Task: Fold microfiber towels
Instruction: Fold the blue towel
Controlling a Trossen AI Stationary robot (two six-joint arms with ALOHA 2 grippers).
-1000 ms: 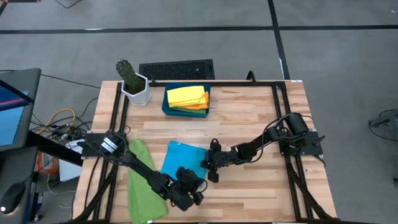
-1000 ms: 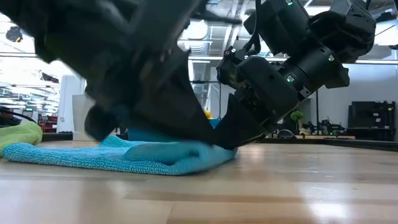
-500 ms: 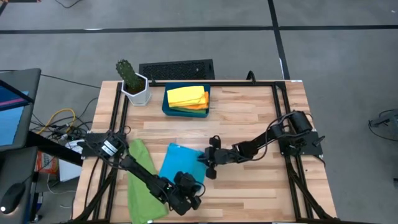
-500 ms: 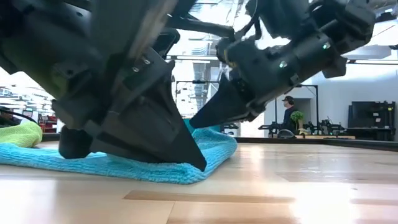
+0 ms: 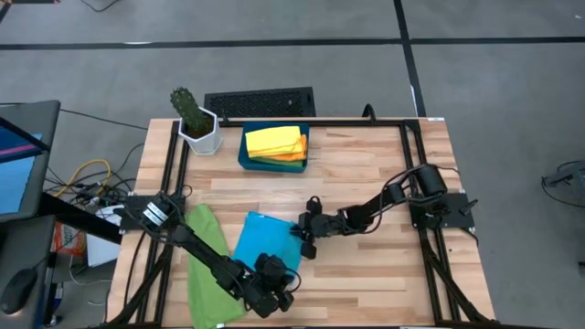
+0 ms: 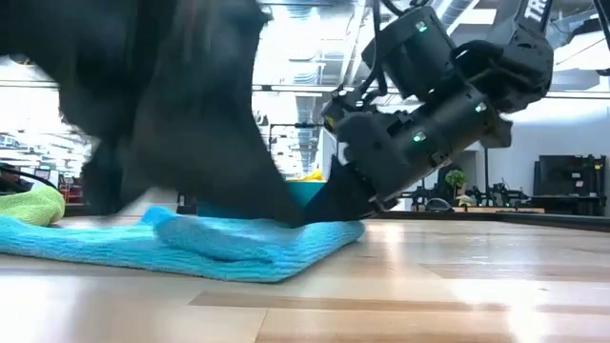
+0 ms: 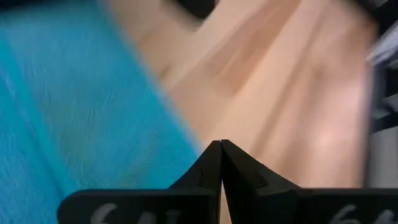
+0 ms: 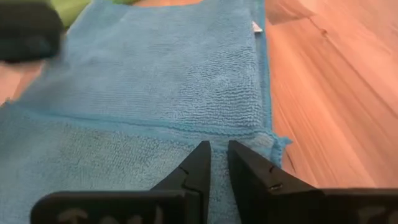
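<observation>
High view: we see the blue towel [image 5: 263, 242] lying on the near middle of the table [image 5: 366, 174], with the left hand [image 5: 272, 291] at its near right corner and the right hand [image 5: 304, 239] at its right edge. A green towel [image 5: 208, 265] lies just left of the blue one, crumpled and not yet folded as far as we can judge. At the far side, the teal tray [image 5: 245, 157] holds a yellow towel [image 5: 272, 140] on top of an orange one [image 5: 294, 155] and a green one, all already folded and stacked. A potted cactus [image 5: 194, 121] stands at the far left corner. We judge the task roughly half done: at least three stored, the blue one mid-fold, green still to come.

Low view: we see the blue towel [image 6: 191, 243] doubled over on itself along its right edge, the right hand [image 6: 329, 205] touching that fold. A dark blurred mass of the left arm fills the left of the picture. The green towel [image 6: 29, 202] shows at the far left.

Left wrist view: we see the left hand [image 7: 220, 149] with its fingers pressed together and nothing between them, at the edge of the blue towel [image 7: 81, 118].

Right wrist view: we see the right hand [image 8: 219, 152] with its fingers slightly apart, low over the blue towel [image 8: 155, 81] by a folded edge; whether they pinch cloth we cannot tell. A small white tag [image 8: 256, 26] sits at the towel's far corner, its writing too small to read. No other writing is legible, save the letters "TR" on the right arm in the low view.
</observation>
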